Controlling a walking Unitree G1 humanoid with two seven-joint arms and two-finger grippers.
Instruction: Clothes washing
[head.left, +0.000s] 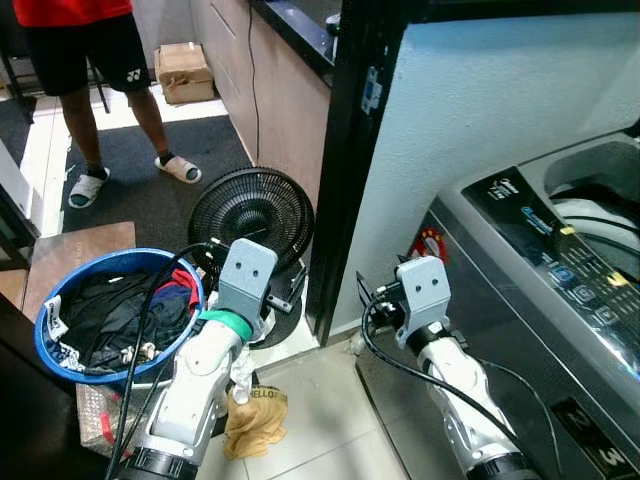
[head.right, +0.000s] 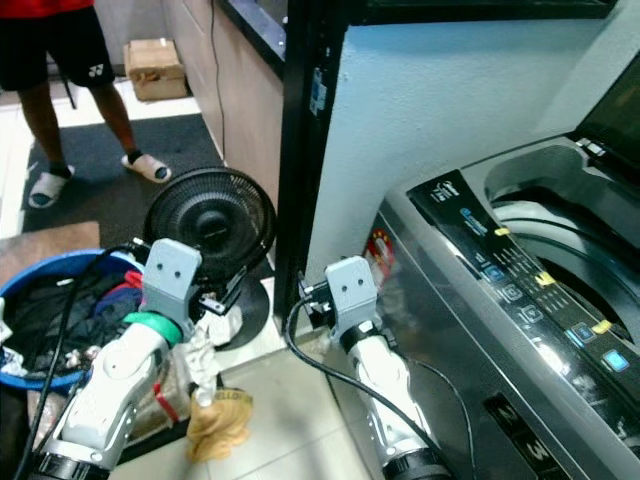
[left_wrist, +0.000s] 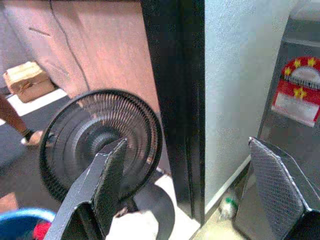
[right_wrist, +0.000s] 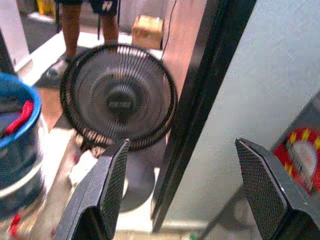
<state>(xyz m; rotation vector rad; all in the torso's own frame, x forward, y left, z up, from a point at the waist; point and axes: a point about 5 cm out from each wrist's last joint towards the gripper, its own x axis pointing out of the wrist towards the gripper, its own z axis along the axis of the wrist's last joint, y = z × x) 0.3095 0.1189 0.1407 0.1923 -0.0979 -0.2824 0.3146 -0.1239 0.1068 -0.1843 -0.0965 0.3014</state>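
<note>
A black floor fan (head.left: 252, 215) stood on the tiled floor (head.left: 320, 420) between the blue laundry basket (head.left: 60, 290) on the robot's left and the washing machine (head.left: 520, 300) on its right, just to the left of a black door frame (head.left: 345, 150) and a pale wall (head.left: 480, 100). Both arms were raised toward that gap. The left gripper (left_wrist: 200, 185) pointed at the fan and door frame with its jaws spread wide and nothing between them; the right gripper (right_wrist: 185, 185) faced the same fan, jaws likewise wide apart and empty.

A tan cloth (head.left: 252, 415) lay crumpled on the floor beside the left arm, with a white rag (head.right: 215, 325) near the fan's base. A person (head.left: 85, 60) in black shorts and sandals stood on a dark mat (head.left: 150, 170) farther back, cut off above the waist, and a cardboard box (head.left: 183, 70) sat by the wooden counter (head.left: 270, 90) front.

The basket held the clothes (head.left: 120, 315), a dark heap with some red and white in it; individual garments were hard to tell apart. The washing machine's lid was up, its control panel (head.left: 560, 260) facing the robot, and the drum (head.right: 570, 240) was partly cut off at the edge, its contents not clear. A red sticker (left_wrist: 300, 90) showed on the machine's side.
</note>
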